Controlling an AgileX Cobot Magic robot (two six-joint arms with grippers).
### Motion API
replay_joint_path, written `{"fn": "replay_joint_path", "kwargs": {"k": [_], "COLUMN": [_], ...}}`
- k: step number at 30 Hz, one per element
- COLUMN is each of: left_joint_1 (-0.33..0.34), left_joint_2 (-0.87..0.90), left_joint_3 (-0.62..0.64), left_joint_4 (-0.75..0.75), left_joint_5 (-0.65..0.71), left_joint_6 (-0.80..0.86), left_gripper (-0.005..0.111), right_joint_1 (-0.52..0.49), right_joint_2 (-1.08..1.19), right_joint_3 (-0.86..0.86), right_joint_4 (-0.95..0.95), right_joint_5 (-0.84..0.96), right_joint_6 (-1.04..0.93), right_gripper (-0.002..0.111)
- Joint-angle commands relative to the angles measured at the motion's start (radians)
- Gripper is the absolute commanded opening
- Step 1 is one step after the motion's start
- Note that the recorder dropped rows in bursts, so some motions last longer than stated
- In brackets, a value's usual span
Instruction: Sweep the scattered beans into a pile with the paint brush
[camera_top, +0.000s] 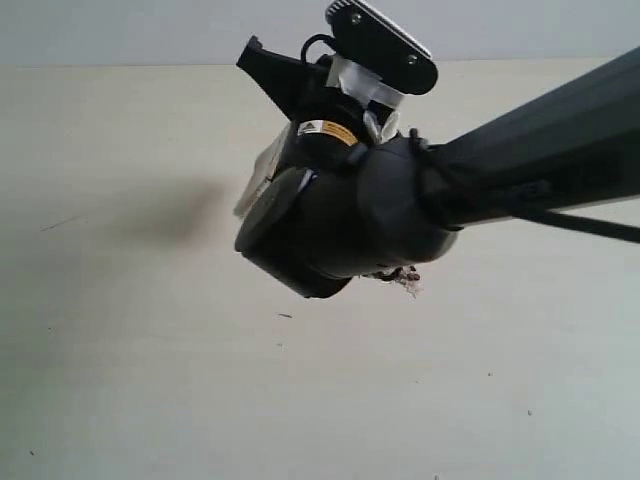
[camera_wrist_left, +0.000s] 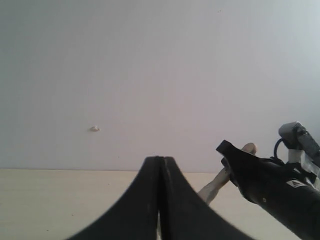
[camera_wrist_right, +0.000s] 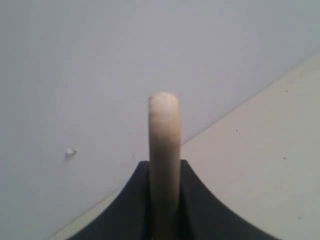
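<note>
**Wooden brush held tight, beans peeping out from under the arm**

Over on the left, the left gripper (camera_wrist_left: 160, 162) is closed all the way, with nothing in it. The outside camera does not show it at all. Its own camera sees the right arm (camera_wrist_left: 280, 195) off to its right, so it is well apart from the job.

In the middle, the right gripper (camera_wrist_right: 164, 166) pinches the pale handle of the paint brush (camera_wrist_right: 164, 125). Its jaws are narrow and touch the wood on both sides. The handle points up toward the far wall (camera_wrist_right: 75, 60), so the hairy end should point down at the table (camera_top: 140, 390).

A little more to the right and nearer, a few of the beans (camera_top: 400, 274) peep out from under the right arm, mixed with pale crumbs (camera_top: 411, 288). The rest are hidden. The beans lie just below and beside the brush, so I think the right arm must do the sweeping.

Only the outside camera shows any beans. Only the right wrist camera shows the grip. The left wrist camera shows the round end of the handle from the side.
</note>
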Motion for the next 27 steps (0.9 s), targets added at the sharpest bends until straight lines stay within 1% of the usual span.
{"fn": "replay_joint_path", "kwargs": {"k": [1, 5, 12, 19, 24, 27], "left_joint_1": [0.000, 0.000, 0.000, 0.000, 0.000, 0.000], "left_joint_2": [-0.003, -0.003, -0.003, -0.003, -0.003, -0.003], "left_joint_3": [0.003, 0.003, 0.003, 0.003, 0.003, 0.003], "left_joint_4": [-0.001, -0.001, -0.001, -0.001, -0.001, -0.001], "left_joint_5": [-0.003, -0.003, -0.003, -0.003, -0.003, -0.003], "left_joint_6": [-0.002, -0.002, -0.002, 0.001, 0.001, 0.001], "left_gripper": [0.000, 0.000, 0.000, 0.000, 0.000, 0.000], "right_joint_1": [0.006, 0.006, 0.006, 0.006, 0.006, 0.006], "right_joint_2": [0.050, 0.073, 0.075, 0.076, 0.076, 0.074], "right_joint_3": [-0.087, -0.142, -0.147, -0.147, -0.147, -0.147], "right_joint_4": [0.011, 0.042, 0.163, 0.217, 0.236, 0.241], "right_joint_5": [-0.018, -0.018, -0.018, -0.018, -0.018, -0.018], "right_joint_6": [-0.074, -0.247, -0.294, -0.507, -0.608, -0.616], "right_gripper": [0.000, 0.000, 0.000, 0.000, 0.000, 0.000]}}
